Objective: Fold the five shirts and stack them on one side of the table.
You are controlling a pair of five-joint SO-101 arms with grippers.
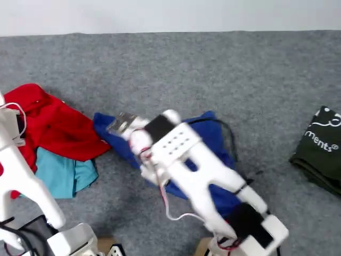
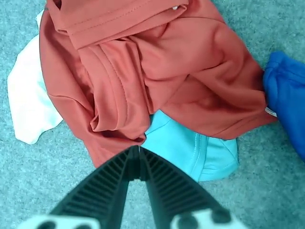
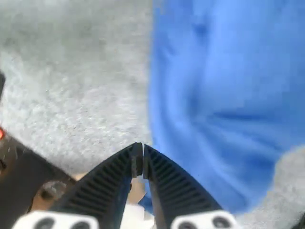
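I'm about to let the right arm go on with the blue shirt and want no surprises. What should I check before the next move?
1. Right gripper has cloth pinched: cannot tell; its jaws are shut at the edge of the blue shirt.
2. Blue shirt lies flat: not ok; it is rumpled and partly under the arm.
3. Left gripper free of cloth: ok; shut on nothing, above the red shirt and teal shirt.
4. Blue shirt apart from red shirt: cannot tell; their edges lie very close.
5. Stacking side started: ok; a folded dark green shirt lies at the table's edge.
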